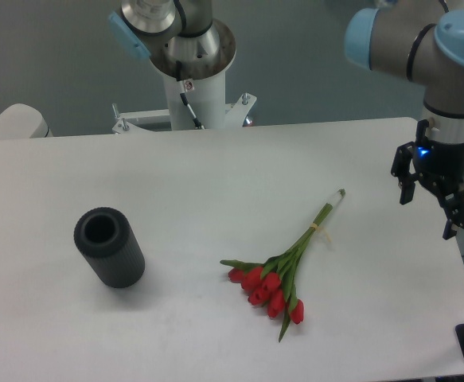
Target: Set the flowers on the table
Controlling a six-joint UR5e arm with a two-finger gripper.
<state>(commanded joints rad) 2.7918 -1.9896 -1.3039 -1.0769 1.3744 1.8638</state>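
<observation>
Currently, flowers (283, 267): lying flat on the table (216, 183), well to the left of and below the jaws, touching nothing else. Jaws (430, 208): spread apart, empty, hanging above the table's right edge. Black cylinder (109, 247): upright, far left of the jaws. Task judged not yet complete; picking up the flowers is still ahead.

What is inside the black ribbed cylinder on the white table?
The black ribbed cylinder shows only a dark round opening on top; nothing sticks out. Its bottom is hidden in shadow. The red tulips lie apart from it.
</observation>
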